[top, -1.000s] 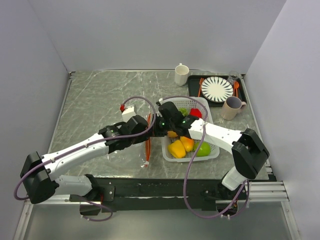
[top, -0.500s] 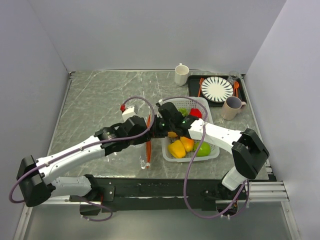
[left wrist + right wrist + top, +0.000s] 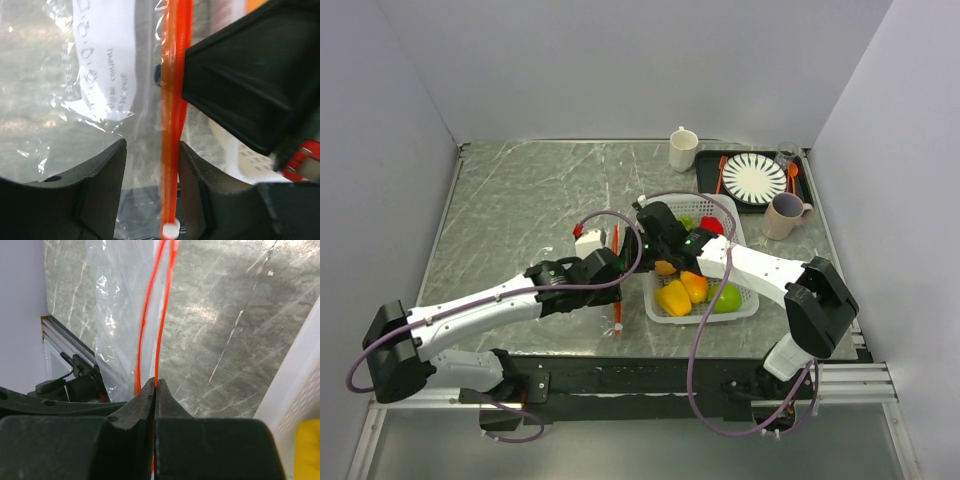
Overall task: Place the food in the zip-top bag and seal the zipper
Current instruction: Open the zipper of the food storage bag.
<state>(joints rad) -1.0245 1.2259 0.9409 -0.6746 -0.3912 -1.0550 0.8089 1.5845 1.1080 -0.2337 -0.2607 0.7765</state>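
The zip-top bag [image 3: 100, 75] is held up off the table [image 3: 520, 190] just left of the white basket [image 3: 745, 313], with its zipper [image 3: 617, 318] running near to far. All the food [image 3: 675, 297] I can see sits in the basket, none of it in the bag. From the right wrist's view the two orange tracks stand slightly apart, so the mouth is not sealed there. What has changed in the last second is on the left: that arm has slid its wrist toward the near edge and slightly down over the strip. The left gripper [image 3: 151, 150] now straddles the strip, jaws parted, with the strip nearer one finger than the other and not pinched that I can tell. The right gripper [image 3: 155, 385] has not budged — it is clenched on the zipper a little farther along, reaching leftward past the basket's corner. I'd judge they are setting up to spread the mouth for loading — the first piece not yet moved. The left arm stretches low and long from the near left corner.
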